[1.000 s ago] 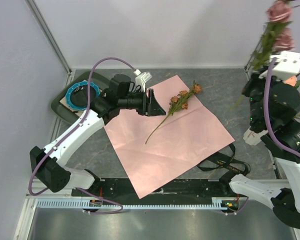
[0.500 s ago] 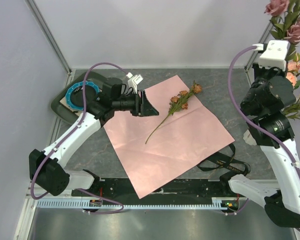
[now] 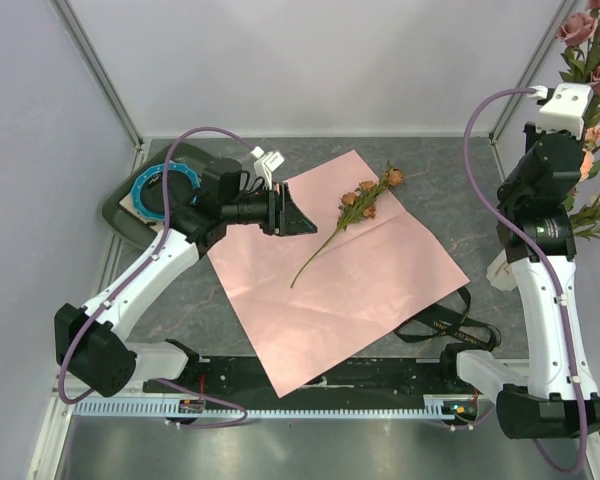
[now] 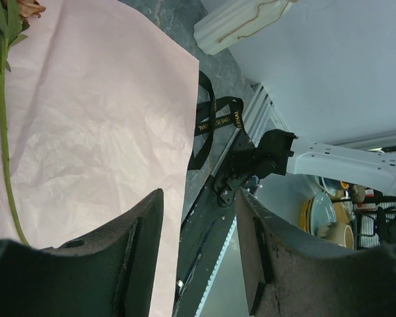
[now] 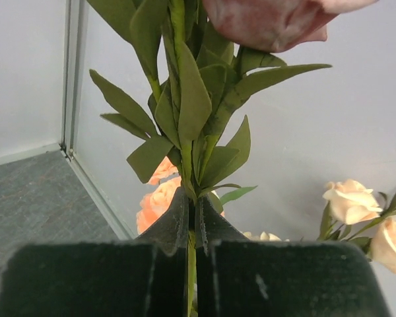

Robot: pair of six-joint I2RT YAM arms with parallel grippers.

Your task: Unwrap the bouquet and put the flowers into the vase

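Observation:
The bouquet's pink paper (image 3: 352, 272) lies spread flat on the table, with one stem of rust flowers (image 3: 358, 203) lying across it; the stem (image 4: 2, 135) also shows in the left wrist view. My left gripper (image 3: 296, 214) hangs open and empty over the paper's left corner, its jaws (image 4: 198, 198) well apart. My right gripper (image 5: 193, 214) is raised high at the far right, shut on the green stems of the flowers (image 3: 586, 40), below a mauve rose (image 5: 270, 20). The cream ribbed vase (image 3: 498, 272) stands half hidden behind the right arm and shows as the vase (image 4: 241, 20) in the left wrist view.
A black ribbon (image 3: 446, 326) lies loose at the paper's right corner. A dark green tray with a blue-rimmed ring (image 3: 163, 188) sits at the back left, behind the left arm. Orange roses (image 5: 160, 195) and cream roses (image 5: 346, 201) show beyond the right fingers.
My right arm has moved sideways, carrying the flowers slightly lower and toward the far right corner. The left gripper has drifted slightly left over the paper, still open.

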